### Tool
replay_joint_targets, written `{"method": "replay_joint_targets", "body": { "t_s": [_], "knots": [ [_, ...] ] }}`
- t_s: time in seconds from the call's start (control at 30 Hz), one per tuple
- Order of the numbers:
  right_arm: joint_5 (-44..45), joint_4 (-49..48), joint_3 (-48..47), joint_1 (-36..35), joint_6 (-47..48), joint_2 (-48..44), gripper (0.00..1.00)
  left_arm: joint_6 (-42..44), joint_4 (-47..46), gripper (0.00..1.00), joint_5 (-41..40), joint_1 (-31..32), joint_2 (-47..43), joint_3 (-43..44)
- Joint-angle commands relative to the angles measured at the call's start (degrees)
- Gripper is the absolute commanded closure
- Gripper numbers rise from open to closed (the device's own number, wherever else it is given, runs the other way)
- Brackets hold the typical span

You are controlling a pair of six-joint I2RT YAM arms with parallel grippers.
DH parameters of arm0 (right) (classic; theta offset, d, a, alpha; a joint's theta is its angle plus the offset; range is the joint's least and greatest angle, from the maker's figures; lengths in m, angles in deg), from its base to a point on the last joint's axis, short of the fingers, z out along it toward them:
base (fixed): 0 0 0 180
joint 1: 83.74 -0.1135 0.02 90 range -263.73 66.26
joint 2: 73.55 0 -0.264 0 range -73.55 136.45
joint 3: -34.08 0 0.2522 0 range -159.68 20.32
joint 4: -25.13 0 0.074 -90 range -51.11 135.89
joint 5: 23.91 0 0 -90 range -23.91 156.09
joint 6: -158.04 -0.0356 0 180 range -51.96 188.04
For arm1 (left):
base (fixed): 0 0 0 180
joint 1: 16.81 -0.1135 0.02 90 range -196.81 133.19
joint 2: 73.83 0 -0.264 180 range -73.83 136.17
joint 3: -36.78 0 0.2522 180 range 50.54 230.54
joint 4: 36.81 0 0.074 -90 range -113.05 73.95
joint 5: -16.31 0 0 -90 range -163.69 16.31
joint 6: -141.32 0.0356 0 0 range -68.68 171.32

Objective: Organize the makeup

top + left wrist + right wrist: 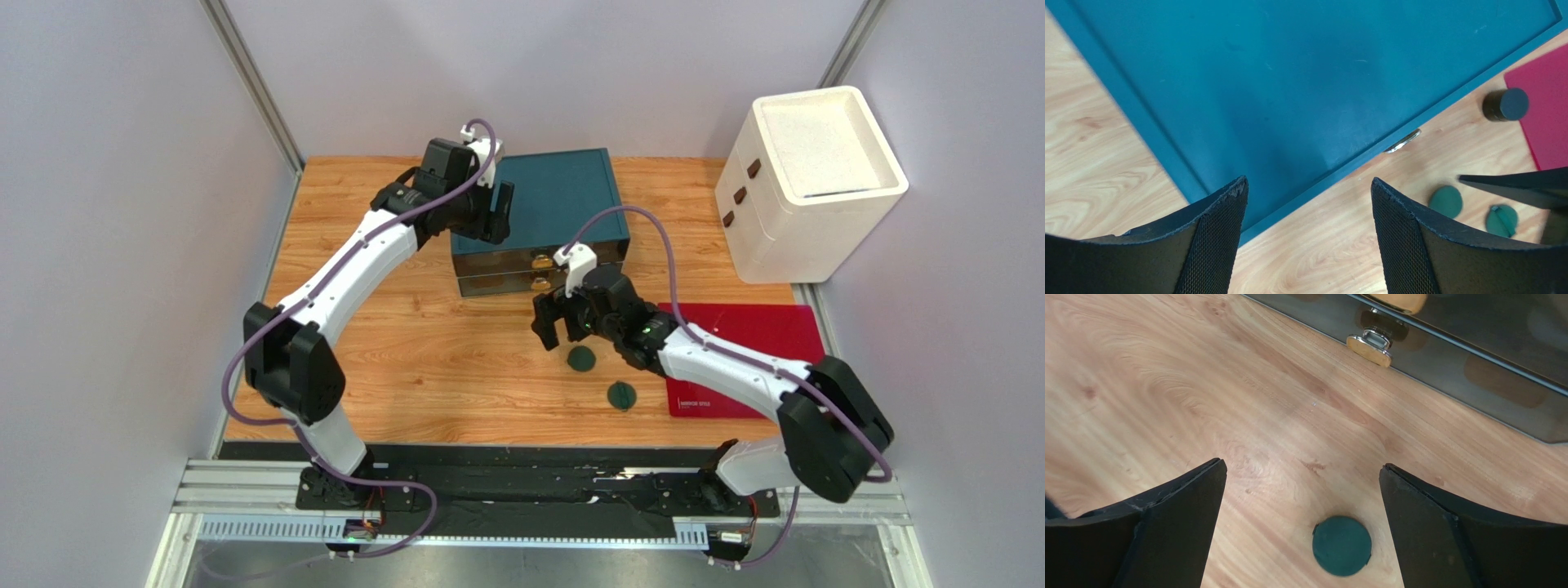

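Two small round dark green discs lie on the wooden table in front of the teal box (552,196): one disc (581,359) and a second (622,396). My right gripper (555,321) is open and empty, hovering just behind the nearer disc, which lies low between its fingers in the right wrist view (1341,546). My left gripper (499,211) is open and empty over the box's lid (1290,79). A small black jar (1505,104) stands by the red mat (1545,116); the right arm hides it from above. Both discs (1446,201) show in the left wrist view.
The box's clear drawers face the arms, with a metal knob (1368,346) and brownish shapes behind the front. The red mat (742,349) lies right of the discs. A white drawer cabinet (810,178) stands at the back right. Grey walls enclose the table.
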Motion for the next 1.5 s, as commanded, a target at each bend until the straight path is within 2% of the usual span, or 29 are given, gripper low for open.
{"method": "replay_joint_targets", "body": {
  "t_s": [0.0,0.1,0.2,0.47,0.83,1.1,1.3,1.47],
  "knots": [
    [13.65,-6.47,-8.43,-4.23,3.4,8.82,0.0,-1.51,4.42,0.22,8.22,-1.64,4.29,6.12],
    [24.27,-1.47,-16.17,-5.73,1.04,16.65,0.0,-2.21,4.08,0.22,11.04,-2.7,5.88,7.09],
    [25.36,1.27,-20.84,-5.99,-1.34,20.45,0.0,-2.04,4.51,0.22,12.88,-3.23,6.76,7.53],
    [28.35,1.62,-24.2,-6.08,-5.22,25.64,0.01,-1.95,5.22,0.22,14.91,-5.07,9.04,7.62],
    [24.05,5.74,-21.22,-6.6,-8.82,20.21,0.02,-2.57,6.0,0.23,16.4,-5.95,12.3,9.9],
    [17.12,9.8,-13.4,-6.96,-14.52,13.18,0.02,-2.3,6.18,0.23,18.33,-5.95,13.35,10.34],
    [5.36,3.14,-7.69,-3.63,-25.16,7.9,0.03,-1.95,7.15,0.23,18.25,-5.95,13.97,10.34],
    [1.37,-3.47,-2.5,-1.78,-33.86,5.97,0.03,-1.69,7.41,0.23,18.51,-5.95,14.32,9.55]
  ]
}}
